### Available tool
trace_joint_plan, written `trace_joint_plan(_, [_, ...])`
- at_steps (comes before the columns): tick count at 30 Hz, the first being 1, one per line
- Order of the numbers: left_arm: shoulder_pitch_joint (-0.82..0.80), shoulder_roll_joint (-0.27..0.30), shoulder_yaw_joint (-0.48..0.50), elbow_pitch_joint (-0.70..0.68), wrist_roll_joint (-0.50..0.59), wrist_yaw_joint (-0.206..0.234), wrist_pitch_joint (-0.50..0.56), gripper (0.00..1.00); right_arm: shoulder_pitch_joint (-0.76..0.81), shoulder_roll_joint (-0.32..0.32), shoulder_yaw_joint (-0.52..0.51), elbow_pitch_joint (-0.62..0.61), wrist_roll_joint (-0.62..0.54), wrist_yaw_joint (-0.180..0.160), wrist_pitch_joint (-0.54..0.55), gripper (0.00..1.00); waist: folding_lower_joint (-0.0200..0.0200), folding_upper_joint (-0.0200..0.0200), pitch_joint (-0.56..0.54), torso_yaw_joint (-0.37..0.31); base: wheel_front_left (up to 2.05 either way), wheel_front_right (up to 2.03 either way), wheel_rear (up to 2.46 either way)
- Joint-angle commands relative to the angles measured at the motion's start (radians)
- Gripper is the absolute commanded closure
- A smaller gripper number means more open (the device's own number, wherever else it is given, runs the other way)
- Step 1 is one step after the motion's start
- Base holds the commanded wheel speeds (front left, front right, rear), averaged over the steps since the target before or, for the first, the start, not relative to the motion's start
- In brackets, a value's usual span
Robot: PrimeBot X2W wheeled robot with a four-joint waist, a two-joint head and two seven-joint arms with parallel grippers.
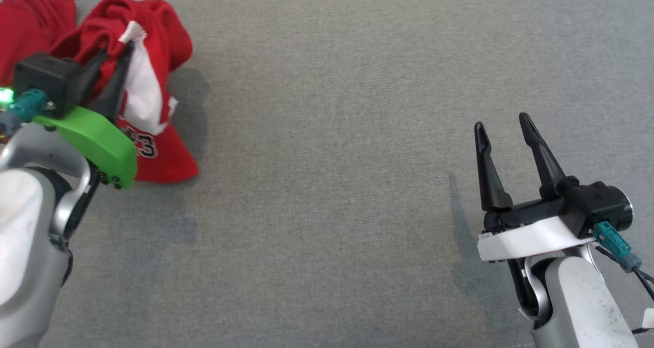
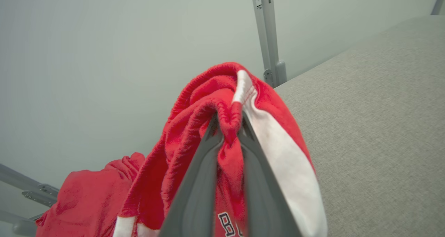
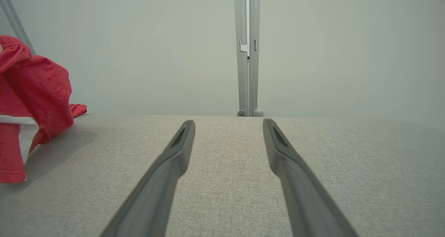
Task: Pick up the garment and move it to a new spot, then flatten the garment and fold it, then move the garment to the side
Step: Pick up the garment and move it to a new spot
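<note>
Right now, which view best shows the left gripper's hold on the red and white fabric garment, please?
Left wrist view: the left gripper pinches the red garment close up. Head view shows it from above; right wrist view, some cloth.

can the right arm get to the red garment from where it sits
Probably, though it's a long reach: the right gripper stands open, just flat grey tabletop lies between it and the garment, which the left gripper pinches.
</note>
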Motion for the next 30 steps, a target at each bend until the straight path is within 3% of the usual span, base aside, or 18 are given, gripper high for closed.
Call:
trace_joint_plan(1, [0.01, 0.006, -0.023, -0.025, -0.014, -0.001, 0.012, 1.0, 0.023, -0.003, -0.003, 0.003, 0.006, 0.0, -0.003, 0.0, 0.0, 0.0, -0.079, -0.086, 0.0, 0.0, 0.0])
trace_joint_plan(4, [-0.008, 0.011, -0.118, -0.102, -0.021, -0.001, 0.042, 1.0, 0.044, -0.002, -0.012, 0.001, 0.011, 0.0, -0.003, 0.0, 0.0, 0.0, -0.107, -0.153, 0.0, 0.0, 0.0])
trace_joint_plan(9, [-0.041, -0.038, -0.236, -0.122, -0.034, -0.002, 0.049, 1.0, 0.057, -0.002, -0.02, 0.0, 0.024, 0.0, -0.003, 0.0, 0.0, 0.0, -0.099, -0.237, 0.0, 0.0, 0.0])
trace_joint_plan(18, [-0.114, -0.188, -0.386, 0.034, -0.052, -0.002, -0.037, 1.0, 0.05, -0.002, -0.012, -0.008, 0.054, 0.0, -0.003, 0.0, 0.0, 0.0, -0.029, -0.356, 0.0, 0.0, 0.0])
trace_joint_plan(24, [-0.112, -0.26, -0.454, 0.172, -0.08, -0.002, -0.099, 1.0, 0.05, -0.002, -0.008, -0.005, 0.067, 0.0, -0.003, 0.0, 0.0, 0.0, -0.002, -0.386, 0.0, 0.0, 0.0])
trace_joint_plan(25, [-0.106, -0.268, -0.461, 0.194, -0.085, -0.002, -0.107, 0.78, 0.051, -0.002, -0.008, -0.004, 0.067, 0.0, -0.003, 0.0, 0.0, 0.0, 0.0, -0.386, 0.0, 0.0, 0.0])
trace_joint_plan(26, [-0.102, -0.276, -0.466, 0.216, -0.085, -0.002, -0.119, 0.04, 0.052, -0.002, -0.008, -0.003, 0.068, 0.0, -0.003, 0.0, 0.0, 0.0, 0.001, -0.385, 0.0, 0.0, 0.0])
trace_joint_plan(30, [-0.087, -0.31, -0.464, 0.289, -0.093, 0.002, -0.174, 0.0, 0.052, -0.002, -0.01, -0.001, 0.065, 0.0, -0.003, 0.0, 0.0, 0.0, -0.003, -0.362, 0.0, 0.0, 0.0])
